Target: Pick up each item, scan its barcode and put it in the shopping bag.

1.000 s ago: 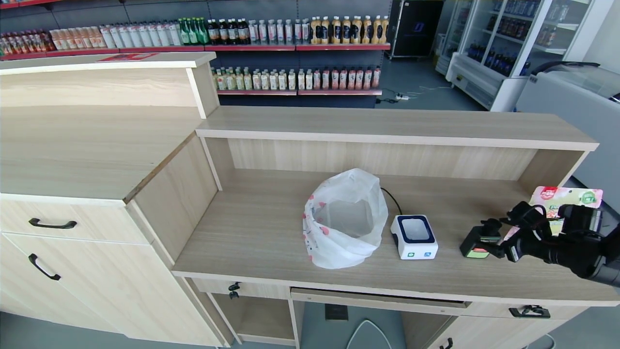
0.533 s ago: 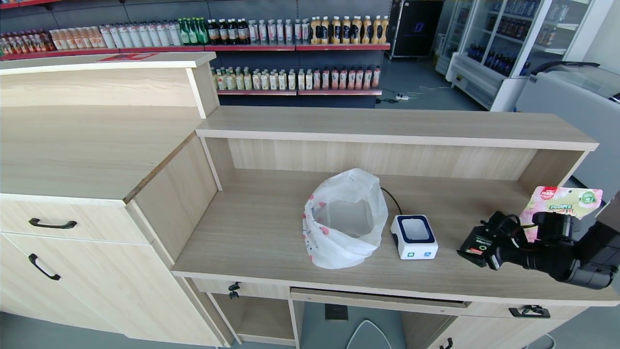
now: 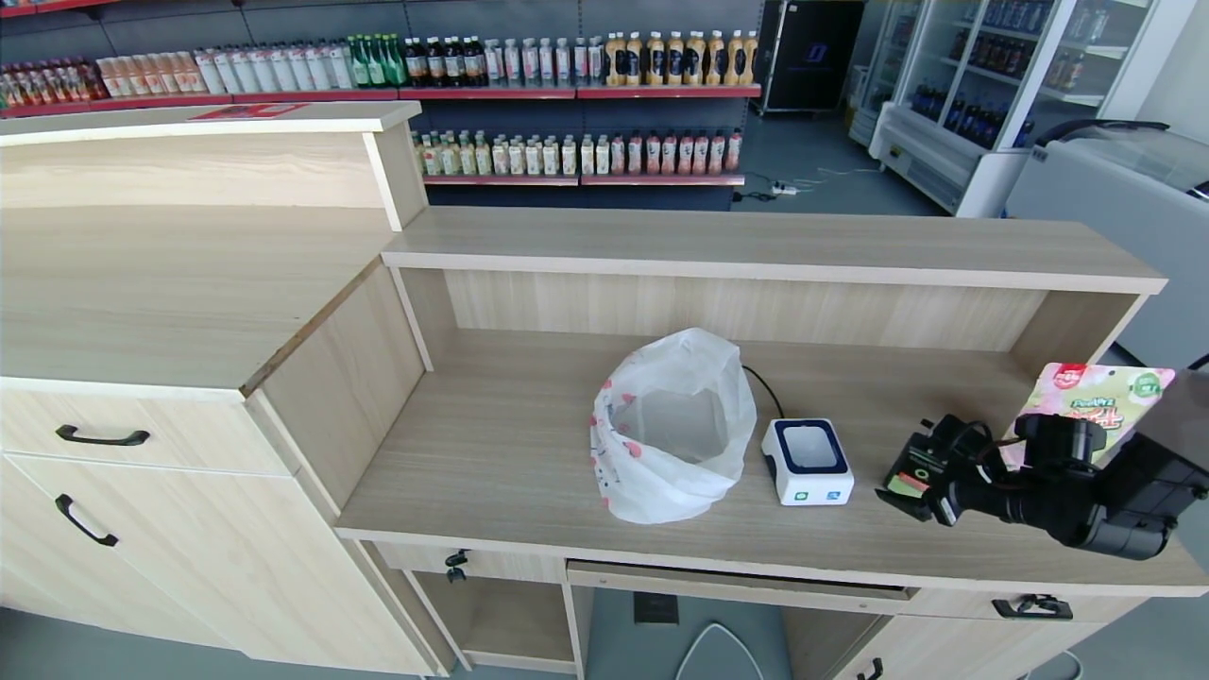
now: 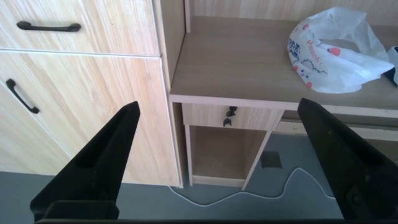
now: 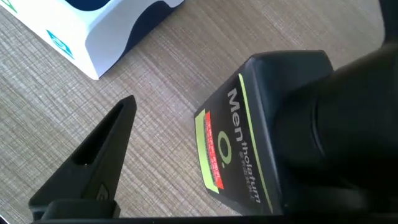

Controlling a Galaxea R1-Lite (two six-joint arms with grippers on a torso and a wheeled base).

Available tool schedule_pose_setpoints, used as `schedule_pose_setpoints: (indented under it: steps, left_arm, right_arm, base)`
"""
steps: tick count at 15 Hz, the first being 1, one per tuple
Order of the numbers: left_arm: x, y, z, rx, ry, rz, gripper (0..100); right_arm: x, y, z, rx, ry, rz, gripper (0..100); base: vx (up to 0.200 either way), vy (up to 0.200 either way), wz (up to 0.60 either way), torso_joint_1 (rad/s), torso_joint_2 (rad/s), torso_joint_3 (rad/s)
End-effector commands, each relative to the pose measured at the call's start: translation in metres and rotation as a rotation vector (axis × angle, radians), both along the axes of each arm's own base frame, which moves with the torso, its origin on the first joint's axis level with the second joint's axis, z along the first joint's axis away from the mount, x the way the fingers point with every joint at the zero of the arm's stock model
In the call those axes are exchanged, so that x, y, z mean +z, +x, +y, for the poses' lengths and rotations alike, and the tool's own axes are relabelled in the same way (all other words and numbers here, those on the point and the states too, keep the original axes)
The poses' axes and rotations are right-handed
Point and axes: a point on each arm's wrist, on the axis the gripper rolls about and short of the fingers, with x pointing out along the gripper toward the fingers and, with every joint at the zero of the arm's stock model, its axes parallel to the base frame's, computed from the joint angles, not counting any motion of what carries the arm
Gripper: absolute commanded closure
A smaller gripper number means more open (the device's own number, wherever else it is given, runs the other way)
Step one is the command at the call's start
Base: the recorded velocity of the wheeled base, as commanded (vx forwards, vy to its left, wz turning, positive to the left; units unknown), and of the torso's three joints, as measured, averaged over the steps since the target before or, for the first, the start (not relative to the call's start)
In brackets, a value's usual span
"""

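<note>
The light wooden surface (image 3: 529, 444) is carrying a white plastic shopping bag with red prints (image 3: 672, 430), which is gaping open. Just beside it, on the robot's right, is sitting a white-and-navy barcode scanner (image 3: 808, 461). The right tool (image 3: 904, 485) is closing on a small black box with a green-and-red label (image 5: 249, 143) near the scanner. Scanning seems the step in hand, so the box's barcode should be facing the scanner's dark window, low and steady. The left tool (image 4: 217, 158) is hanging with its fingers apart, beside the surface.
</note>
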Motion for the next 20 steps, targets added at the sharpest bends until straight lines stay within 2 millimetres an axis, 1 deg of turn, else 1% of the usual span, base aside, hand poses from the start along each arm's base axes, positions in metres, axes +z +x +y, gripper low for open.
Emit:
schedule_pose_setpoints:
  steps: [1, 3, 6, 8, 9, 10, 11, 13, 14, 15, 17, 18, 20]
  left_arm:
    - [0.000, 0.000, 0.000, 0.000, -0.001, 0.000, 0]
    - [0.000, 0.000, 0.000, 0.000, -0.001, 0.000, 0]
    - [0.000, 0.000, 0.000, 0.000, -0.001, 0.000, 0]
    - [0.000, 0.000, 0.000, 0.000, -0.001, 0.000, 0]
    - [0.000, 0.000, 0.000, 0.000, -0.001, 0.000, 0]
    - [0.000, 0.000, 0.000, 0.000, -0.001, 0.000, 0]
    - [0.000, 0.000, 0.000, 0.000, -0.001, 0.000, 0]
    - [0.000, 0.000, 0.000, 0.000, -0.001, 0.000, 0]
    - [0.000, 0.000, 0.000, 0.000, -0.001, 0.000, 0]
    - [0.000, 0.000, 0.000, 0.000, -0.001, 0.000, 0]
    - [0.000, 0.000, 0.000, 0.000, -0.001, 0.000, 0]
    - [0.000, 0.000, 0.000, 0.000, -0.001, 0.000, 0]
    - [0.000, 0.000, 0.000, 0.000, -0.001, 0.000, 0]
  right_arm:
    - [-0.002, 0.000, 0.001, 0.001, 0.000, 0.005, 100]
    - [-0.003, 0.001, 0.002, 0.002, 0.000, 0.006, 100]
    - [0.001, 0.003, 0.004, -0.015, -0.021, -0.006, 100]
    - [0.015, 0.003, 0.004, -0.021, -0.060, -0.042, 100]
    - [0.030, 0.001, 0.004, -0.003, -0.105, -0.088, 100]
    - [0.053, -0.008, 0.003, 0.012, -0.164, -0.140, 100]
    - [0.077, -0.023, -0.005, 0.007, -0.235, -0.190, 100]
    - [0.139, -0.077, -0.006, 0.017, -0.400, -0.304, 100]
    - [0.152, -0.091, -0.005, 0.016, -0.435, -0.330, 100]
    - [0.176, -0.122, -0.004, 0.024, -0.502, -0.402, 100]
    - [0.207, -0.143, 0.005, 0.063, -0.605, -0.530, 100]
    - [0.223, -0.154, 0.016, 0.092, -0.641, -0.601, 100]
    - [0.241, -0.172, 0.043, 0.199, -0.713, -0.739, 100]
  base:
    - [0.000, 0.000, 0.00, 0.000, 0.00, 0.000]
    - [0.000, 0.000, 0.00, 0.000, 0.00, 0.000]
    - [0.000, 0.000, 0.00, 0.000, 0.00, 0.000]
    - [0.000, 0.000, 0.00, 0.000, 0.00, 0.000]
    - [0.000, 0.000, 0.00, 0.000, 0.00, 0.000]
    - [0.000, 0.000, 0.00, 0.000, 0.00, 0.000]
    - [0.000, 0.000, 0.00, 0.000, 0.00, 0.000]
    - [0.000, 0.000, 0.00, 0.000, 0.00, 0.000]
    - [0.000, 0.000, 0.00, 0.000, 0.00, 0.000]
    - [0.000, 0.000, 0.00, 0.000, 0.00, 0.000]
    - [0.000, 0.000, 0.00, 0.000, 0.00, 0.000]
    - [0.000, 0.000, 0.00, 0.000, 0.00, 0.000]
    - [0.000, 0.000, 0.00, 0.000, 0.00, 0.000]
